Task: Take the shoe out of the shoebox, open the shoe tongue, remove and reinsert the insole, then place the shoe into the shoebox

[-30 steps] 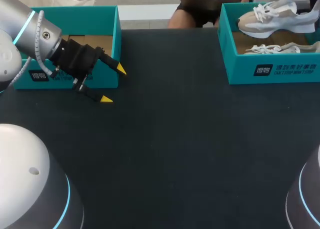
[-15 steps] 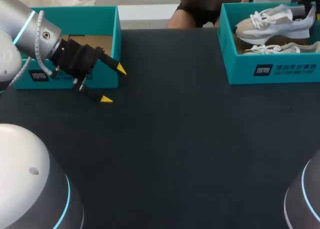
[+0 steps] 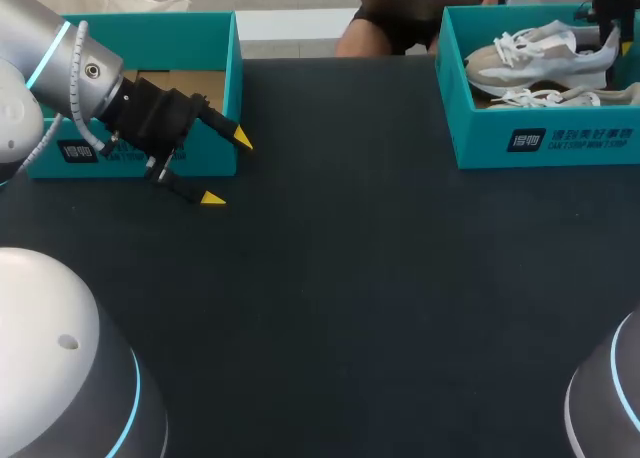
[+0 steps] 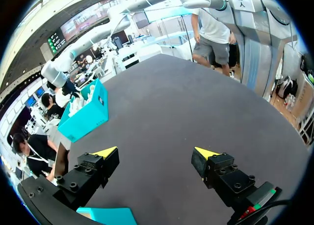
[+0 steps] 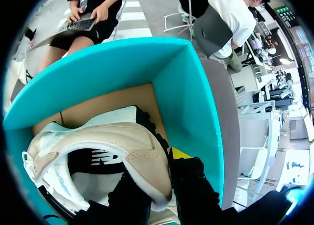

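Right hand (image 5: pixel 154 178) on shoe (image 5: pixel 98 141) heel

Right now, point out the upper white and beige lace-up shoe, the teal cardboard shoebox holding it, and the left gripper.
white and beige lace-up shoe (image 3: pixel 540 63), head view, side of its upper.
teal cardboard shoebox (image 3: pixel 480 138), head view, bare front wall.
left gripper (image 3: pixel 228 168), head view, midway between its yellow tips.

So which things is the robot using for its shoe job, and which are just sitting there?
For the job:
- shoe, gripped at the heel by the right end effector
- shoebox around it

Just lying about:
- second shoe, lying in the same shoebox
- other teal box across the table
- left end effector, open, near that box
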`<action>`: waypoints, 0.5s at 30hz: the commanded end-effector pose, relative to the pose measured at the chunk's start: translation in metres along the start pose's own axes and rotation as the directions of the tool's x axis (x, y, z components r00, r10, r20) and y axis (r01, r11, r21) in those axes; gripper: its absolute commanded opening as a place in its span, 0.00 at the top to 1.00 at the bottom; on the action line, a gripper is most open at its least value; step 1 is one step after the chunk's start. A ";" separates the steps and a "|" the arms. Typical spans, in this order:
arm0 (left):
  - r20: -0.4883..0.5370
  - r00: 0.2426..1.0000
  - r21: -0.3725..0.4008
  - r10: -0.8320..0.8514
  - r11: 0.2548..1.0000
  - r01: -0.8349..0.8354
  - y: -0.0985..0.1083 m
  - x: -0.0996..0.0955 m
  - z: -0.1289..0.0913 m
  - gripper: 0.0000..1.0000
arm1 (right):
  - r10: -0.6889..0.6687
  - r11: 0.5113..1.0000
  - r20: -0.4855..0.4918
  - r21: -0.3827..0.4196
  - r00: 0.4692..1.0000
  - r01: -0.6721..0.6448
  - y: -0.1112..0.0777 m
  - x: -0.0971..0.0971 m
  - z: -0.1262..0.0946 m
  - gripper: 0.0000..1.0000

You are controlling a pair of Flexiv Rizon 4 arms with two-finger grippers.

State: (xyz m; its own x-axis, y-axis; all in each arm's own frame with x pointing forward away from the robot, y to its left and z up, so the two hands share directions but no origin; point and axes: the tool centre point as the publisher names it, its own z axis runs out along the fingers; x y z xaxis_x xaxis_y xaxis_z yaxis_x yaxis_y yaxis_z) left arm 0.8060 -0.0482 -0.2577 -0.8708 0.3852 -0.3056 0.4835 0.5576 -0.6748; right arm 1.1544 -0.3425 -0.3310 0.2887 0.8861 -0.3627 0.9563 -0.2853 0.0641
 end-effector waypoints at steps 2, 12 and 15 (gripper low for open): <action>-0.002 1.000 -0.002 0.000 1.000 0.000 0.000 0.000 0.000 0.00 | -0.011 0.999 0.003 0.030 1.000 0.011 0.011 0.006 0.015 1.00; -0.002 1.000 -0.002 0.000 1.000 0.000 0.000 0.000 0.000 0.00 | -0.020 0.999 0.005 0.049 1.000 0.020 0.011 0.003 0.031 1.00; -0.002 1.000 -0.002 0.000 1.000 0.000 0.000 0.000 0.000 0.00 | -0.025 0.999 0.000 0.042 1.000 0.025 0.011 0.002 0.033 0.78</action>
State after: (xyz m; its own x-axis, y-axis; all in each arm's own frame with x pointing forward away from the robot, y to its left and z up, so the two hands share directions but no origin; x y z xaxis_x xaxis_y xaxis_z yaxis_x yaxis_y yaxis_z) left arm 0.8060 -0.0482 -0.2577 -0.8708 0.3852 -0.3056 0.4835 0.5576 -0.6748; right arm 1.1561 -0.3526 -0.3587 0.2673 0.8918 -0.3650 0.9609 -0.2749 0.0323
